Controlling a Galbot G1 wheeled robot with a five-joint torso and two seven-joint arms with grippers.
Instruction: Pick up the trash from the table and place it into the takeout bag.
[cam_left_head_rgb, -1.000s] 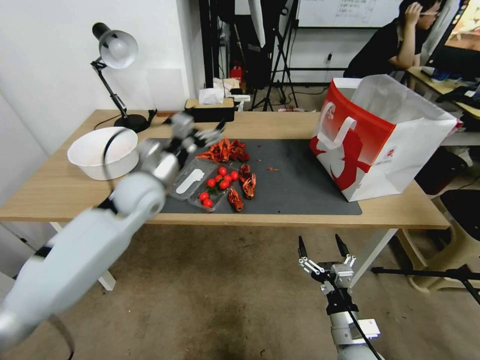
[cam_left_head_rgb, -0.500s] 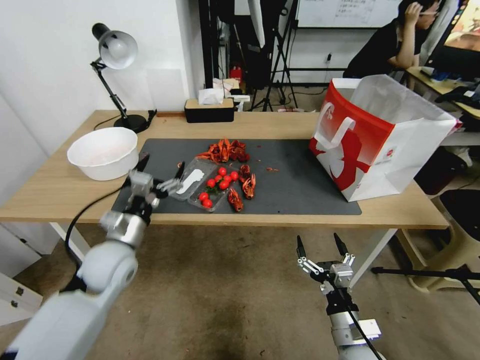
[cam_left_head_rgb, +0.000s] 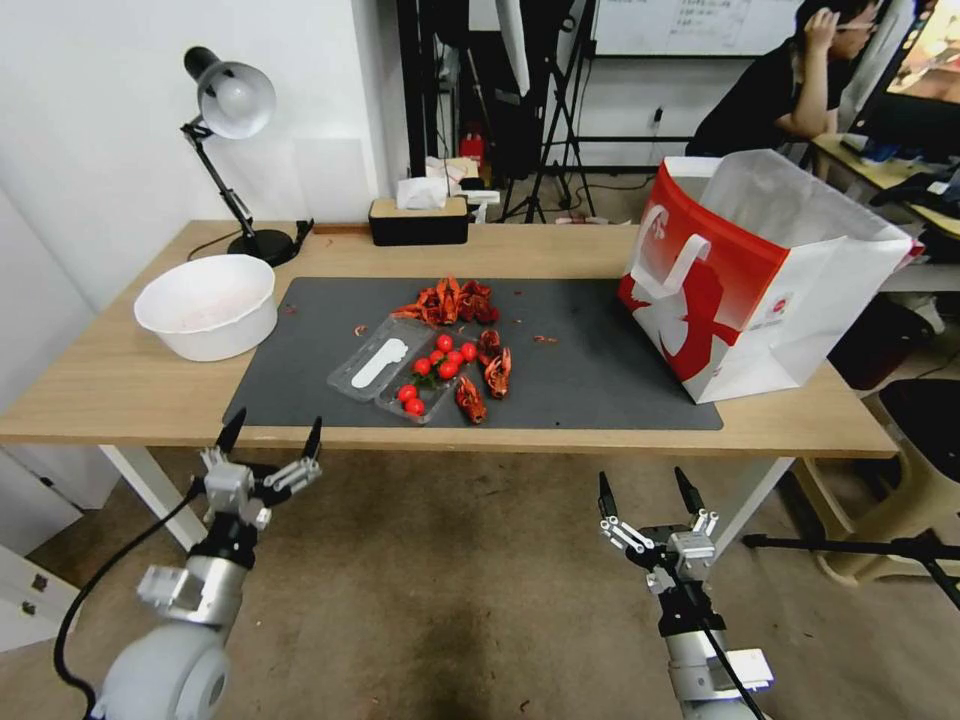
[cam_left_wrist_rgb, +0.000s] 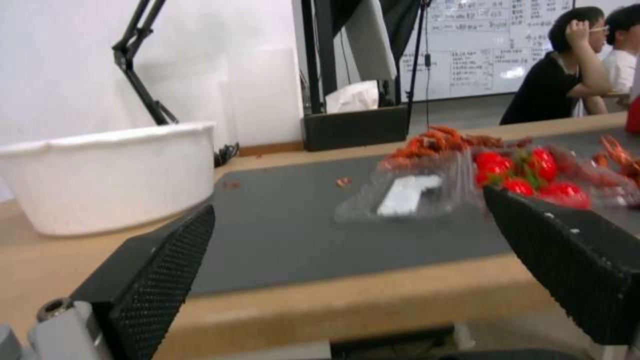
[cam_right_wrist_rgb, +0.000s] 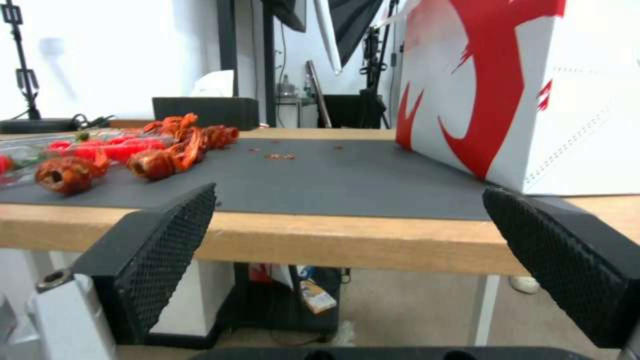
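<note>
On the table (cam_left_head_rgb: 120, 385) lies a dark grey mat (cam_left_head_rgb: 600, 370) with the trash: red crayfish shells (cam_left_head_rgb: 455, 300) (cam_right_wrist_rgb: 167, 150) and a clear plastic tray (cam_left_head_rgb: 385, 365) (cam_left_wrist_rgb: 407, 192) holding cherry tomatoes (cam_left_head_rgb: 440, 365). The red and white takeout bag (cam_left_head_rgb: 760, 270) (cam_right_wrist_rgb: 533, 90) stands open on the table's right end. My left gripper (cam_left_head_rgb: 278, 430) (cam_left_wrist_rgb: 348, 202) hangs open and empty at the table's front edge, left of the tray. The right gripper (cam_left_head_rgb: 642, 485) (cam_right_wrist_rgb: 350, 190) is open and empty too, low in front of the table, in line with the bag's near corner.
A white bowl (cam_left_head_rgb: 207, 305) (cam_left_wrist_rgb: 100, 175) sits on the table's left end. A desk lamp (cam_left_head_rgb: 225, 110) and a black tissue box (cam_left_head_rgb: 418, 220) stand along the back edge. A person sits at a desk behind the bag. Bare floor lies in front of the table.
My left arm has drawn back from over the mat's left side and dropped to the table's front edge, still open and empty. The right arm has barely moved.
</note>
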